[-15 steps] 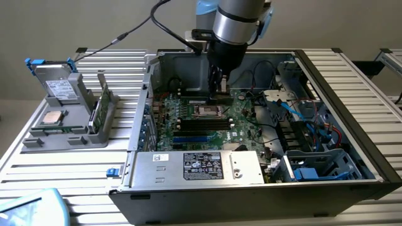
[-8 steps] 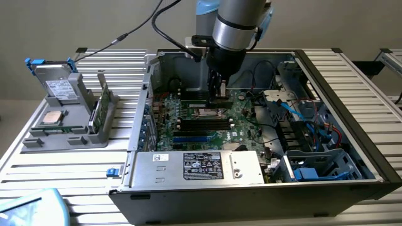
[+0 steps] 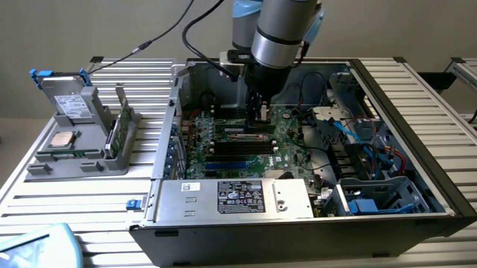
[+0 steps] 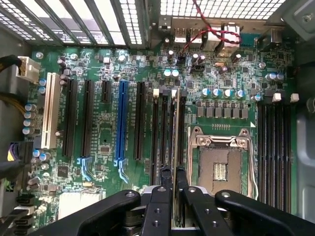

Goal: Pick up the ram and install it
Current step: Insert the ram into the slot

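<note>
The tool [image 4: 173, 173] is almost shut and pinches the ram [image 4: 173, 128] by its thin edge. The ram runs along the long black slots [image 4: 156, 132] on the green board [image 4: 103, 123], just beside the silver chip socket [image 4: 221, 162]. I cannot tell if it is pushed in. The board lies in the open computer case [image 3: 441, 178] on the slatted surface [image 3: 75, 201].

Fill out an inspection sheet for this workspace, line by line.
Surface: slatted metal table with an open PC case on it.
Job's things: ram edge-on over the slots beside the empty socket; seating unclear.
Clutter: grey fixture holding a drive, a chip and a green stick.
Grippers: gripper shut on ram, inside the case.
Cables: black cables run to the arm; blue and red ones lie in the case.
Surroundings: plain wall; pale blue object at the table's edge.
</note>
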{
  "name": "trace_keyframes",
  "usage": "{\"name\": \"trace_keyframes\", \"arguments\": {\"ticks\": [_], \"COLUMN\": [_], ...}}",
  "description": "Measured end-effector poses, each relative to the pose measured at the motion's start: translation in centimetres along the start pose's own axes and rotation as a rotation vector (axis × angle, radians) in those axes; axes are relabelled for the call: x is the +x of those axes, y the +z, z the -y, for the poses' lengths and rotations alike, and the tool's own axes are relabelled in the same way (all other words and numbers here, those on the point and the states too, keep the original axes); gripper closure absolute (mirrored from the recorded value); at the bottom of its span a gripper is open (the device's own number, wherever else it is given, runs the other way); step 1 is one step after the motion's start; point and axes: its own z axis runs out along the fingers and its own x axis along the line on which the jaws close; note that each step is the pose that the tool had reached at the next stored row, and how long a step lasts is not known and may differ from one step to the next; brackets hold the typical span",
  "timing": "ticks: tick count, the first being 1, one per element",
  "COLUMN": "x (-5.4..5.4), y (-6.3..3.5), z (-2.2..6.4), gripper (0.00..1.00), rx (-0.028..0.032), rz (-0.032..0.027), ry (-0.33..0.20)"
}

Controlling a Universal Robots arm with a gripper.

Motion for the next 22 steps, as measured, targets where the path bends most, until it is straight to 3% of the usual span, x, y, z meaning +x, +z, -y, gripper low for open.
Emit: {"name": "trace_keyframes", "arguments": {"ticks": [13, 22], "x": [0.0, 0.1], "y": [2.27, 2.29], "z": [0.36, 0.35], "gripper": [0.86, 0.86], "rx": [0.0, 0.0001], "rz": [-0.0001, 0.0002], "ry": [0.0, 0.0]}}
